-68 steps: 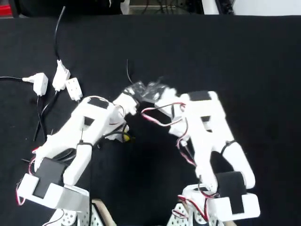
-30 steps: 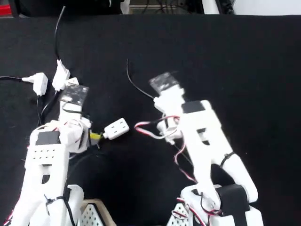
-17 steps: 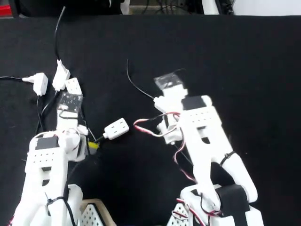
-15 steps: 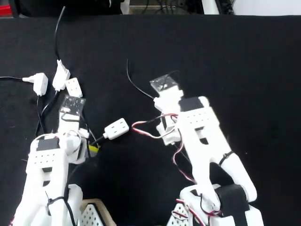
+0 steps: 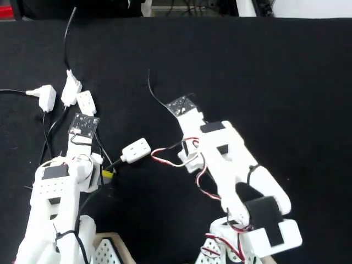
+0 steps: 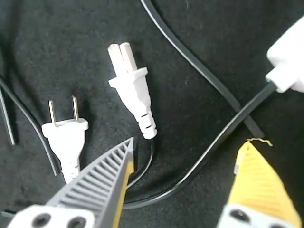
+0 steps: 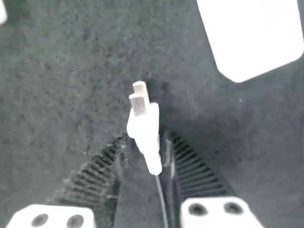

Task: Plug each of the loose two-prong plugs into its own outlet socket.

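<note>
My right gripper (image 7: 145, 147) is closing on a white plug (image 7: 142, 118) between its fingers, prongs pointing away from it, around the middle of the black table (image 5: 286, 82). A socket block (image 5: 136, 149) lies to its left. On the left side, my left gripper (image 6: 187, 142) is spread wide over one loose plug (image 6: 133, 90) and a second plug (image 6: 66, 133) beside it.
</note>
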Robot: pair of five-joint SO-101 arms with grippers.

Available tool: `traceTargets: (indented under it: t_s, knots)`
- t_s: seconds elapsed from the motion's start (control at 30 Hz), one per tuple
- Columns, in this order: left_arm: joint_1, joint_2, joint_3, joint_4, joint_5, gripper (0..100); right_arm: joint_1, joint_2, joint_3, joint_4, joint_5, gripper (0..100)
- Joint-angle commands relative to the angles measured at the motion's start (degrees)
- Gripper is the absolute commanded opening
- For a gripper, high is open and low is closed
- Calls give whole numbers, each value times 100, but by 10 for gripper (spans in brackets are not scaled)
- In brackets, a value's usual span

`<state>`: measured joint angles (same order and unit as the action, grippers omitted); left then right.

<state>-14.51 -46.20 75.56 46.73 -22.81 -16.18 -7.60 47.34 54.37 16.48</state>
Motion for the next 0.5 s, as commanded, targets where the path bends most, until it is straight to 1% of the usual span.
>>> traceTargets:
  t_s: [0.0, 0.17, 0.33, 0.37, 0.47]
  knots:
    - [-40, -97, -13, -79, -53, 332, -53, -4, -145, -105, 642, 67]
    - [-31, -97, -4, -79, -62, 332, -53, -4, -259, 79, 1635, 21]
    - [-22, -97, 4, -88, -62, 332, 132, -277, -1147, 1143, 2840, 12]
    - [-22, -97, 4, -88, -62, 332, 167, -418, -1420, 1371, 3121, 14]
    - [-22, -97, 4, -88, -62, 332, 185, -884, -2088, 2013, 4360, 15]
